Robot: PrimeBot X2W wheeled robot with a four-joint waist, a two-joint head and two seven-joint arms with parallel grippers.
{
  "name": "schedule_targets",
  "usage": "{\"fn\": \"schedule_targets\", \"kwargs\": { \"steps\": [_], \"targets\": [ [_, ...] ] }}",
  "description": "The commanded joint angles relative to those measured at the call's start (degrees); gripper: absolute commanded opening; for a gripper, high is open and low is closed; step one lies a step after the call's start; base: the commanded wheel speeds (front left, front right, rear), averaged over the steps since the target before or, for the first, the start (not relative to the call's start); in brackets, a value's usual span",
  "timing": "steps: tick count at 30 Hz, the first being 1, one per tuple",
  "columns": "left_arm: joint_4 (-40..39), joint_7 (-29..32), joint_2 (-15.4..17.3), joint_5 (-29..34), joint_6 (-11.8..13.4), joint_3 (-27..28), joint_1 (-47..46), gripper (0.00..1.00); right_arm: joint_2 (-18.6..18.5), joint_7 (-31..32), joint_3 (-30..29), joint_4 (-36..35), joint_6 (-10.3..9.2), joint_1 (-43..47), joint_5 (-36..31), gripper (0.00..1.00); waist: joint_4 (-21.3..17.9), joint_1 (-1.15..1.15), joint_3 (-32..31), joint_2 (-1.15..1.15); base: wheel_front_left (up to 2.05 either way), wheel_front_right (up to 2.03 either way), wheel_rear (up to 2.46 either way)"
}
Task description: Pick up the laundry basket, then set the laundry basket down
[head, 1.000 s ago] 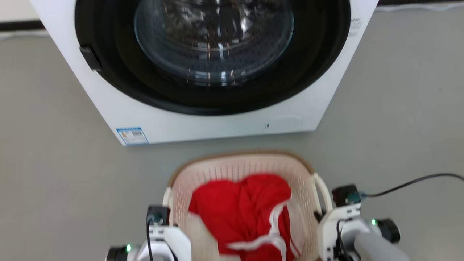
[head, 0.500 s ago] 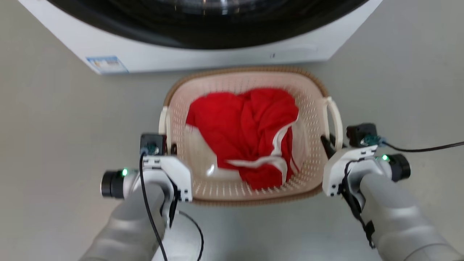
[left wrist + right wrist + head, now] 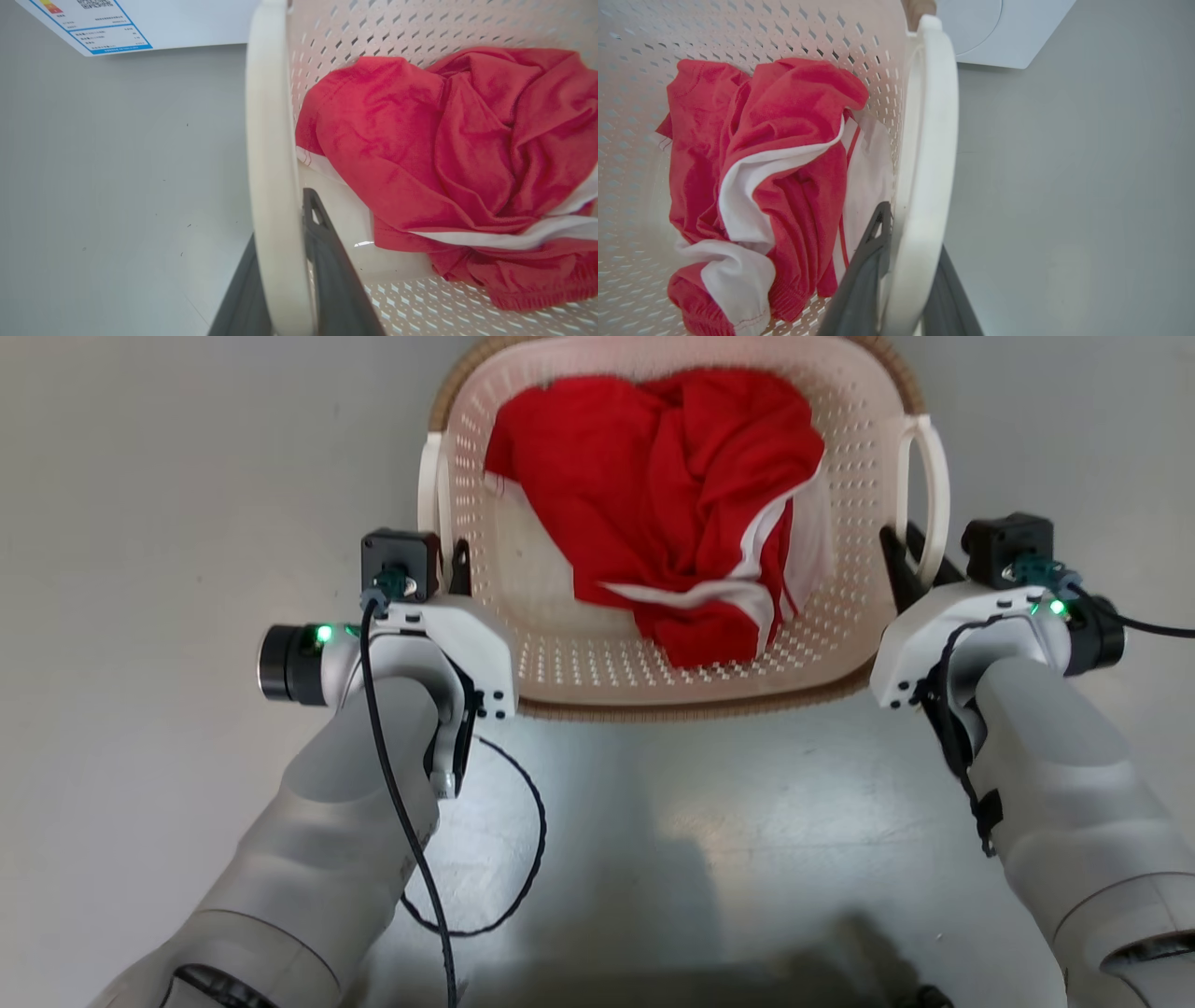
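Note:
The laundry basket (image 3: 672, 681), cream-white and perforated with a brown rim, sits at the top middle of the head view with a red garment with white trim (image 3: 672, 495) inside. My left gripper (image 3: 450, 569) is shut on the basket's white left loop handle (image 3: 431, 485). In the left wrist view its dark fingers (image 3: 327, 270) flank that handle (image 3: 271, 163). My right gripper (image 3: 910, 560) is shut on the right loop handle (image 3: 929, 476), and the right wrist view shows its fingers (image 3: 868, 261) either side of that handle (image 3: 929, 140). I cannot tell whether the basket touches the floor.
Grey floor (image 3: 140, 476) lies all round. The washing machine's white front shows just past the basket in the left wrist view (image 3: 187, 23) and the right wrist view (image 3: 999, 32). A black cable (image 3: 527, 840) loops beside my left forearm.
The head camera has tilted down: the washing machine has left the picture and both forearms have come into it. The basket looks larger. Both grippers stay shut on the handles.

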Motion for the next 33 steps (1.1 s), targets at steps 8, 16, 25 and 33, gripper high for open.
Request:
{"fn": "schedule_targets", "kwargs": {
  "steps": [8, 16, 25, 33],
  "targets": [
    [-4.58, -0.53, -0.20, 6.46, -2.29, 5.89, -0.99, 0.00, 1.63, -1.17, -6.95, -8.89, 0.34, 2.96, -9.00, 0.00, 2.17, 0.00, 5.24, 0.00, 0.00, 0.00, 0.00],
    [-3.76, -0.53, -0.28, 11.54, -4.23, 8.80, -1.11, 0.00, 2.00, -1.18, -8.95, -12.17, 0.34, 5.18, -10.66, 0.00, 1.61, 0.00, 5.71, 0.00, 0.00, 0.00, 0.00],
    [-2.46, -0.53, -0.34, 13.27, -5.21, 10.46, -0.93, 0.00, 2.02, -1.18, -8.25, -12.20, 0.34, 5.41, -9.36, 0.00, 1.29, 0.00, 6.23, 0.00, 0.00, 0.00, 0.00],
    [-1.42, -0.53, -0.35, 12.96, -5.25, 9.99, -0.94, 0.00, 2.02, -1.18, -7.45, -11.54, 0.34, 5.24, -8.69, 0.00, 1.02, 0.00, 6.35, 0.00, 0.00, 0.00, 0.00]
  ]
}}
